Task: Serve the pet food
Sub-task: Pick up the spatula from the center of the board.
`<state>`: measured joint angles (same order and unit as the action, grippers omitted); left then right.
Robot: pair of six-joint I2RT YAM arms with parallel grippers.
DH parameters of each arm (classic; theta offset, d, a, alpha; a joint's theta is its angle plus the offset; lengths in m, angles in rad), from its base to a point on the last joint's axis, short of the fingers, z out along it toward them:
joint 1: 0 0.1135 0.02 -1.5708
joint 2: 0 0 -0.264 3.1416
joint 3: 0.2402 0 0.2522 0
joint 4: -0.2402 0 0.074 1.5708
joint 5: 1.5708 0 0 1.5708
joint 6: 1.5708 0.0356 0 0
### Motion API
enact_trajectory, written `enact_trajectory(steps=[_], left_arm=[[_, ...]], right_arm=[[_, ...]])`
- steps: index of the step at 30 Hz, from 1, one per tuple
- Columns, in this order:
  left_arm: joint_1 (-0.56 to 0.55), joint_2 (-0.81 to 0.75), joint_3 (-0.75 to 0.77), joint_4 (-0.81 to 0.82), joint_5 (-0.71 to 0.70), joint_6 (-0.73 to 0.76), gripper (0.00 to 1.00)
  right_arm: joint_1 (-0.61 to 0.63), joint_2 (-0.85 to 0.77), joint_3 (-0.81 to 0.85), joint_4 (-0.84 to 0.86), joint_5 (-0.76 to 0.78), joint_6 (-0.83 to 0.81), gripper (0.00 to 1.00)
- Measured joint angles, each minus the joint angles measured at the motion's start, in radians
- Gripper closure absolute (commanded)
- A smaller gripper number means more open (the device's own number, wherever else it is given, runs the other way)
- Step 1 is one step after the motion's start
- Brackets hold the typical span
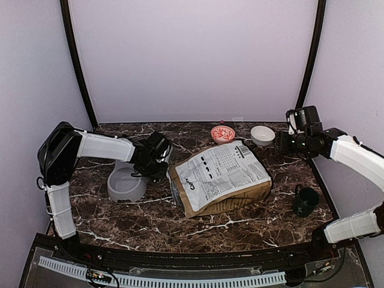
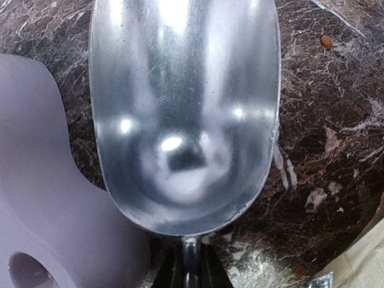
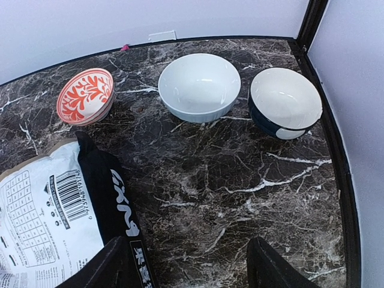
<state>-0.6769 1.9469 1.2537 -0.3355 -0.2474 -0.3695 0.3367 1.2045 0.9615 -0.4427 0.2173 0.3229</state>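
Fingers of the left gripper (image 2: 189,264), at the bottom edge of its wrist view, are clamped on the thin handle of a shiny metal scoop (image 2: 183,120). The scoop's long axis runs straight up the frame, open mouth toward the top, and its polished hollow shows only reflections. Pet food (image 2: 326,41) appears as one tiny reddish-brown pellet on the dark marble tabletop (image 2: 336,150) at upper right, beside the scoop's rim and too small to show any axis. A grey plastic double bowl (image 2: 42,198) lies just left of the scoop, and a large printed dog-food bag (image 1: 219,177) lies flat to its right. The right gripper (image 3: 191,270) hangs with jaws wide above the marble. Beyond it stand a red-patterned small bowl (image 3: 85,95), a white bowl (image 3: 199,84) and a navy bowl with white inside (image 3: 283,99).
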Motion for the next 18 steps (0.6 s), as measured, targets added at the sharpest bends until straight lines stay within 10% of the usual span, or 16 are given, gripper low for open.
enact_trajectory(steps=[18], left_arm=[[-0.001,-0.212,0.084,-0.016,0.055,0.169,1.00]], right_arm=[[0.000,-0.089,0.038,0.017,0.031,-0.019,0.31]])
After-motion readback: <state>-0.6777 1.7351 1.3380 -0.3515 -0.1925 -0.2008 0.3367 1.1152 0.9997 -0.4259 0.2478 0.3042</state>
